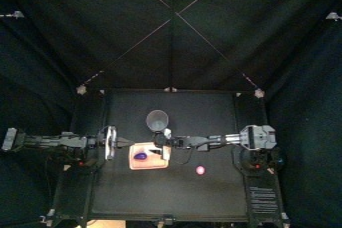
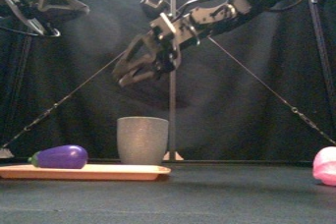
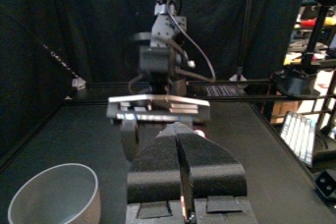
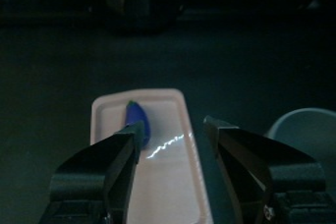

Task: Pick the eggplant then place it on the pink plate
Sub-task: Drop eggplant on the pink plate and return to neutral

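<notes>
Eggplant [image 2: 61, 156]: lying on pink plate [image 2: 112, 172], placement apparently complete; right gripper [image 4: 168, 138] released above, left gripper [image 3: 184, 147] clenched empty.

Colours on the black table [image 2: 230, 200]
The eggplant [image 2: 59, 156] was glossy purple, the tray [image 2: 121, 172] under it pale pink, the cup [image 2: 141, 140] grey, the toy [image 2: 325, 165] at right pink.

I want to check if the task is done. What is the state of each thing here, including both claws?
pink plate: flat on the table.
eggplant: lying on the plate, not held.
grey cup: upright, behind the plate.
pink toy: on the table, untouched.
right claw: open, empty, raised over the plate.
left claw: shut, empty.
</notes>
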Available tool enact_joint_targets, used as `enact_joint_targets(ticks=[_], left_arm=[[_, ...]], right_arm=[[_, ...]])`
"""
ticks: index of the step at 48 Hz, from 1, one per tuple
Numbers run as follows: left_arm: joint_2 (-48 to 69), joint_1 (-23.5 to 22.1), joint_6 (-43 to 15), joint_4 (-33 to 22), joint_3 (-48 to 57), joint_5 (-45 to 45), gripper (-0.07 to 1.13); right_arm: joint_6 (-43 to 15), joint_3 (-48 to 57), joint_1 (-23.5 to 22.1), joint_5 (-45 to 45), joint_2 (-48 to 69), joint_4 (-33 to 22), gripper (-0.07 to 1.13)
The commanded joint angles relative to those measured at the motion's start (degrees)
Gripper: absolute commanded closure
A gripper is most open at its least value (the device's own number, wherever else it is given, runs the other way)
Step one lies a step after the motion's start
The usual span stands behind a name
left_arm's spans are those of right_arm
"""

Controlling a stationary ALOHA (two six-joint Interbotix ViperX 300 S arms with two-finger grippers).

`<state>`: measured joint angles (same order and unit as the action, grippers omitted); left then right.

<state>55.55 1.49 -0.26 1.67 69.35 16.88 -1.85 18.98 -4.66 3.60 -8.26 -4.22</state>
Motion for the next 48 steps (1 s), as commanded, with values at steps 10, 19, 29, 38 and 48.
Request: enact_joint_targets(ticks=[10,19,29,38,48], left_arm=[[0.00,0.09,-0.09,0.09,-0.62,0.26,1.09],[0.09,0.09,0.00,0.09,-0.53,0.26,1.09],[0.26,0.18,0.00,0.09,-0.35,0.26,1.09],[0.35,0.09,-0.09,0.09,-0.26,0.18,1.09],[0.35,0.18,-0.09,0.09,-0.18,0.18,1.09]], right_arm=[[0.09,15.03,-0.18,12.39,19.16,1.14,0.18],[0.18,24.26,0.09,17.75,28.30,0.97,0.18],[0.26,30.85,0.35,18.98,39.11,0.70,0.18],[0.09,38.14,0.44,18.98,50.36,1.05,0.18],[0.00,45.88,0.70,18.81,61.17,0.88,0.18]])
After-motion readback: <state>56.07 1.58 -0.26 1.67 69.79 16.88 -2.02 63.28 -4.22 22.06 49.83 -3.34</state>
